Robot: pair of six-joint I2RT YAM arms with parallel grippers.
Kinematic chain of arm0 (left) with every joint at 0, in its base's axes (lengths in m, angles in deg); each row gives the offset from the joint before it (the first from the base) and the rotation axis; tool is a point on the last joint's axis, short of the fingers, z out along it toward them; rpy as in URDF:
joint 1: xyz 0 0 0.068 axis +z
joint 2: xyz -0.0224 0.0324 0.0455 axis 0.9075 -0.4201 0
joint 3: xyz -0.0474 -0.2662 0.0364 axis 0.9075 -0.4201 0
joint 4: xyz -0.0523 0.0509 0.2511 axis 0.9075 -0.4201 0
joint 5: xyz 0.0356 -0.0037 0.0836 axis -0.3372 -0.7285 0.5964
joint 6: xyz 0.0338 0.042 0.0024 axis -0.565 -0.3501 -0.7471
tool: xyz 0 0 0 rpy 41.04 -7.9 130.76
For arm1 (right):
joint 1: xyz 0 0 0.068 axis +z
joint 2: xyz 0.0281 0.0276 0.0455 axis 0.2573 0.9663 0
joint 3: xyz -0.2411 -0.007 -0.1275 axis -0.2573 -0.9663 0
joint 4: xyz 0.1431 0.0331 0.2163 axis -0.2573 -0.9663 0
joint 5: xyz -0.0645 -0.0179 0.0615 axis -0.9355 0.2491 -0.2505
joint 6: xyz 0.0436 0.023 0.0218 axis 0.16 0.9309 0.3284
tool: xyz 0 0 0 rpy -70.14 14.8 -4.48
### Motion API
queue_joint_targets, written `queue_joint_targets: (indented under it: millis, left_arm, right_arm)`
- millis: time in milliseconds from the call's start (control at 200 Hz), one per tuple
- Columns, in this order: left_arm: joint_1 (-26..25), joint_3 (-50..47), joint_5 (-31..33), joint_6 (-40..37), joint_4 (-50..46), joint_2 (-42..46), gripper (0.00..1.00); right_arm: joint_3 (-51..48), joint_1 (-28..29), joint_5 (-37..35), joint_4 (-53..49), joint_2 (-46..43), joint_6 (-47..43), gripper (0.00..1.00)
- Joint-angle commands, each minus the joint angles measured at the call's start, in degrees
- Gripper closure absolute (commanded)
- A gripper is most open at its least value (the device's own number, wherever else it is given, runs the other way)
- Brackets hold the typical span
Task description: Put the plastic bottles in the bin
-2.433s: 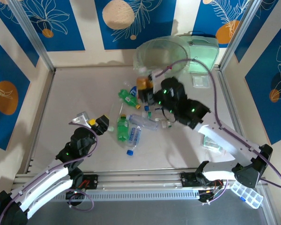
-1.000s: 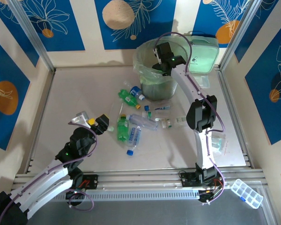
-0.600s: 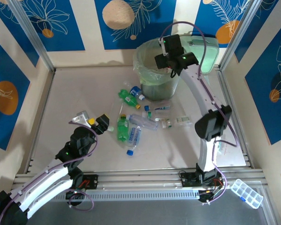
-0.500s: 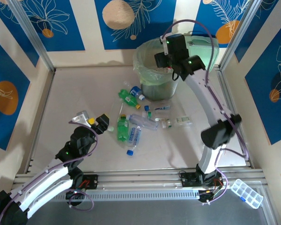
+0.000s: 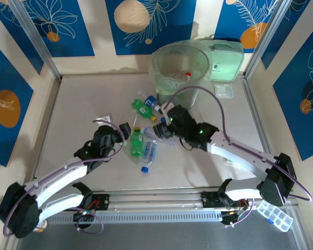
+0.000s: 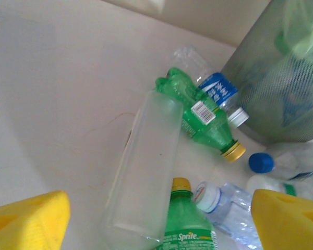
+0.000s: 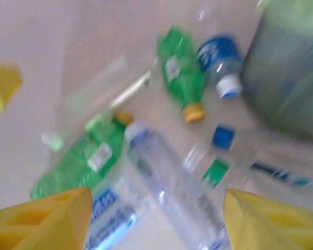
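While the left hand (image 5: 113, 140) and the right hand (image 5: 164, 130) hover, fingers apart and empty, on either side of the bottles (image 5: 137, 143) strewn on the desk (image 5: 78, 99) in front of the bin (image 5: 161, 57), a clash looks possible should both reach into the same heap; the bottles lie touching, so a closing hand may nudge neighbours, roll one away, or pinch two.

Green bottle (image 6: 201, 117), yellow cap (image 6: 233, 152); grey-green bin (image 6: 261, 104), pale-green liner (image 5: 159, 62).
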Motion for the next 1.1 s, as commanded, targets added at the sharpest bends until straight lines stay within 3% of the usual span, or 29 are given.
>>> queue_joint_targets:
  millis: [0,40,135,395,690,1095]
  left_arm:
    - [0.3,3.9,-1.7,-6.2,-1.2,-3.4,0.06]
    - [0.7,4.8,-2.5,-7.9,-1.5,-5.1,0.00]
    - [2.4,7.5,-3.5,-9.8,-3.0,-9.7,0.01]
    - [7.5,16.3,-17.1,-10.5,-7.2,-24.5,0.00]
    - [10.2,22.4,-16.4,-10.6,-10.6,-35.2,0.06]
    - [11.1,25.5,-15.8,-12.5,-11.9,-42.7,0.28]
  right_arm:
    - [-5.8,3.5,0.7,10.7,-3.3,2.4,0.32]
    - [-7.3,4.3,0.4,12.7,-3.2,1.9,0.32]
    - [-9.7,4.3,0.6,16.0,-3.3,1.0,0.31]
    - [-17.1,-0.7,3.2,22.6,-10.3,5.3,0.32]
    - [-17.7,-3.9,3.3,22.1,-11.5,6.7,0.32]
    - [-16.7,-4.6,5.3,21.7,-9.7,6.8,0.33]
